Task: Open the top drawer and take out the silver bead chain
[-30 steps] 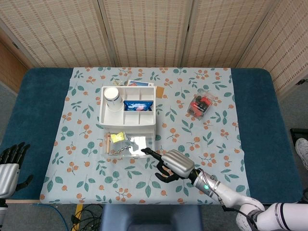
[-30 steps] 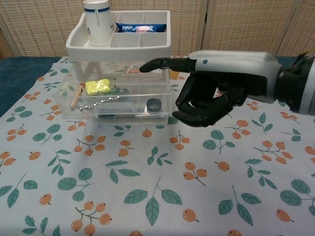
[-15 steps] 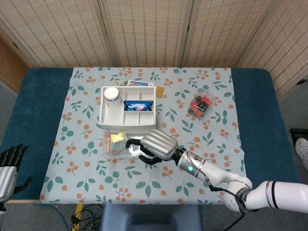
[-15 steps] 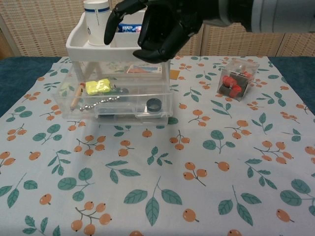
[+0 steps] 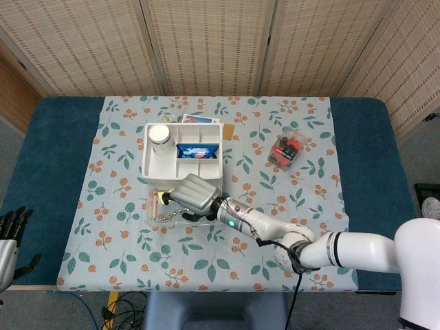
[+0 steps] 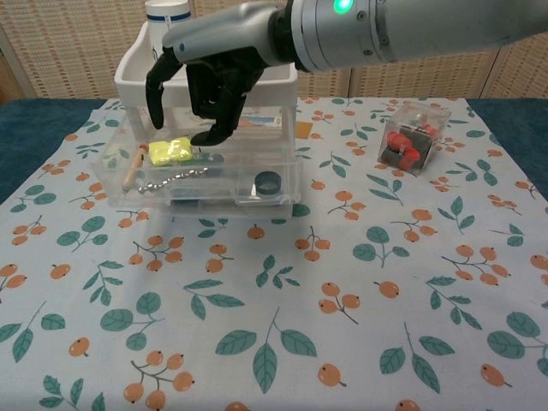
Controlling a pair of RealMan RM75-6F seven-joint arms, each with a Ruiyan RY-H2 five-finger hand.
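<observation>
- Two hands are showing: the right hand (image 6: 205, 77) is hanging over the pulled-out top drawer (image 6: 282, 175) with its dark fingers (image 6: 224, 120) curled downward and grasping nothing, while the left hand (image 5: 8, 237) is sitting off the table's near left corner, fingers spread and holding nothing.
- The right hand's fingertips are pointing down into the drawer just above a yellow packet (image 6: 169, 151), without clearly touching anything.
- The silver bead chain (image 6: 175, 175) is lying inside the clear drawer, running along its front left part, just in front of the yellow packet and apart from the fingers.
- A small dark ring (image 6: 268, 181) is resting in the drawer's front right corner, and a thin wooden stick (image 6: 132, 169) is leaning along its left wall.
- The white organizer tray (image 5: 148, 165) is sitting on top of the drawer unit, holding a white cup (image 5: 160, 135) at its far left corner and a blue packet (image 5: 198, 151) in a middle compartment.
- A clear box of red items (image 5: 287, 150) is standing well apart, toward the far right edge of the floral tablecloth (image 5: 289, 227).
</observation>
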